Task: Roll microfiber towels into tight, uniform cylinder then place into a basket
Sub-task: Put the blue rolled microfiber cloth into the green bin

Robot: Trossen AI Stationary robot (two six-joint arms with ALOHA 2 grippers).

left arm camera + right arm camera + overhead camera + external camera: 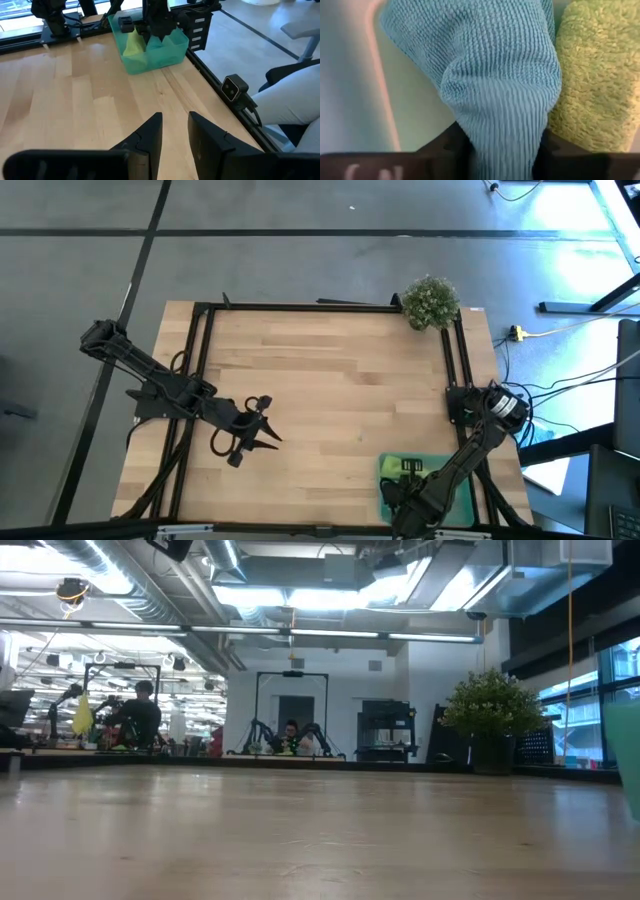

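**Presently: teal towel between the right claw's fingers, inside the basket**

Right gripper (502, 150): lowered into the basket (384, 468) at the table's near right corner. Its two dark fingers (451, 142) sit against either side of a fold of the teal towel (495, 75); the cloth fills the gap between them, and the claw is opening around the teal towel.

Lime green towel (595, 75): lies just beside the teal one, touching it, in the same basket. From the left wrist view both cloths show inside the translucent green walls, under the right arm.

Left gripper (270, 430): hovers over bare wood on the table's left side, well apart from the basket. Fingers (150, 137) stand slightly apart with a narrow gap, holding nothing.

Table (330, 380): light wooden top with a black frame.

Plant (431, 302): small bushy green, at the far right corner.

Room beyond: seated people at distant benches, seen in the low view.
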